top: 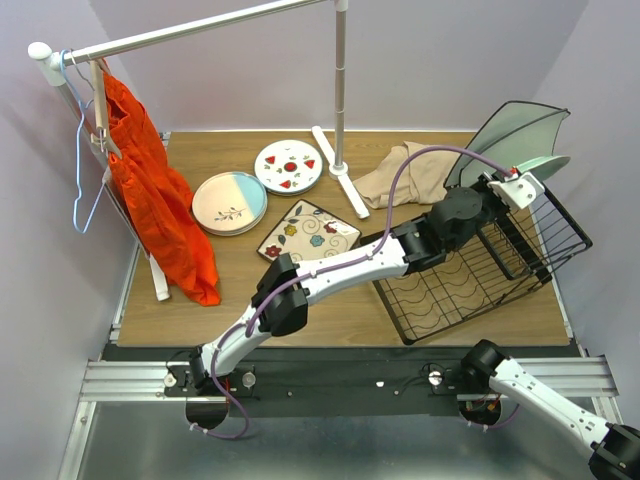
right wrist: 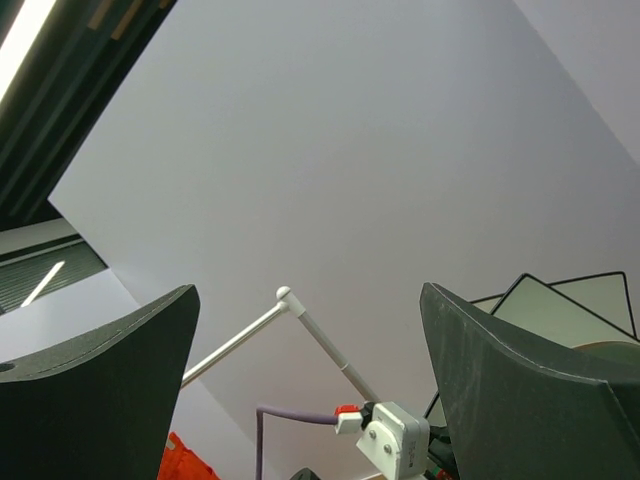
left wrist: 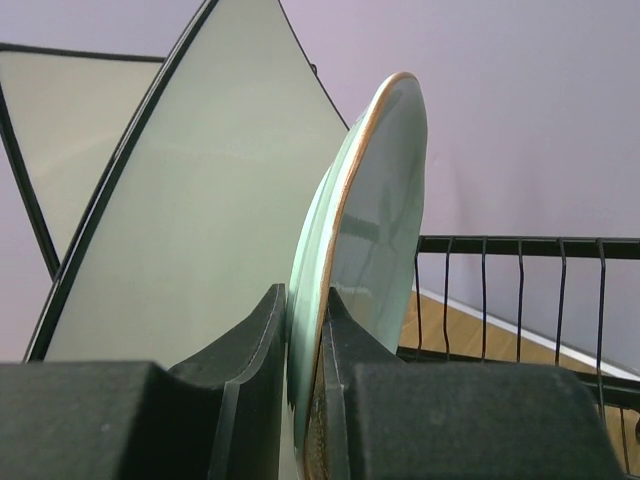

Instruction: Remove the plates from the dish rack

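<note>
The pale green plate [left wrist: 375, 230] is on edge at the far end of the dish rack [top: 470, 285], by the table's [top: 340, 315] right edge. The left gripper [left wrist: 305, 312] is pinching its gold rim, with a larger dark-edged panel [top: 515, 130] just behind. The right gripper [right wrist: 310, 390] hangs off the near right corner, jaws spread wide.

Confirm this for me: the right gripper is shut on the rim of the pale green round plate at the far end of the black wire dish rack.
Not right. It is the left gripper that is shut on the rim of the pale green round plate at the far end of the black wire dish rack; the left wrist view shows this. The right gripper is open, holding nothing.
</note>
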Controlling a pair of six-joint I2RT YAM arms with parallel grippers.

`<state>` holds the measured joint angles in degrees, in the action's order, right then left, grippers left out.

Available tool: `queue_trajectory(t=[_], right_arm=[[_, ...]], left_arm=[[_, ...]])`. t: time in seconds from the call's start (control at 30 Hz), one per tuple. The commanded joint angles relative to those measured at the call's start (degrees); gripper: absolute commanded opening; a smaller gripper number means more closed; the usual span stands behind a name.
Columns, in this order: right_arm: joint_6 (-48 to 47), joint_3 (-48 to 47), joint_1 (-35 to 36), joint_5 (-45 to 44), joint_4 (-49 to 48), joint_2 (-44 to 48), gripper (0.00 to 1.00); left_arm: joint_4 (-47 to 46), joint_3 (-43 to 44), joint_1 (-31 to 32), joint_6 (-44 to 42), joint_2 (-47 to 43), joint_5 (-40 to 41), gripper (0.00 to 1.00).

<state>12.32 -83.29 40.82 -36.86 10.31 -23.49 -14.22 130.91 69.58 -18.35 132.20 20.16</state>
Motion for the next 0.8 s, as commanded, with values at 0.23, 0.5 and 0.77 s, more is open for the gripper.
queue_trajectory(t=[0.23,0.5,0.77], right_arm=[[-1.8,0.1,0.7,-1.4,-1.1,0.1,1.00],[-2.4,0.0,0.8,-0.8,-1.2,-0.1,1.00],[-2.4,-0.1,1.1,-0.7,-1.2,-0.4,1.00]], left_arm=[[-10.9,4.4,5.3,0.3,-7.2,-0.9,0.00],[-12.8,2.9,6.6,-0.5,-9.2,0.8,0.00],[-14.5,0.3,7.3,0.6,-11.4,2.9,0.00]])
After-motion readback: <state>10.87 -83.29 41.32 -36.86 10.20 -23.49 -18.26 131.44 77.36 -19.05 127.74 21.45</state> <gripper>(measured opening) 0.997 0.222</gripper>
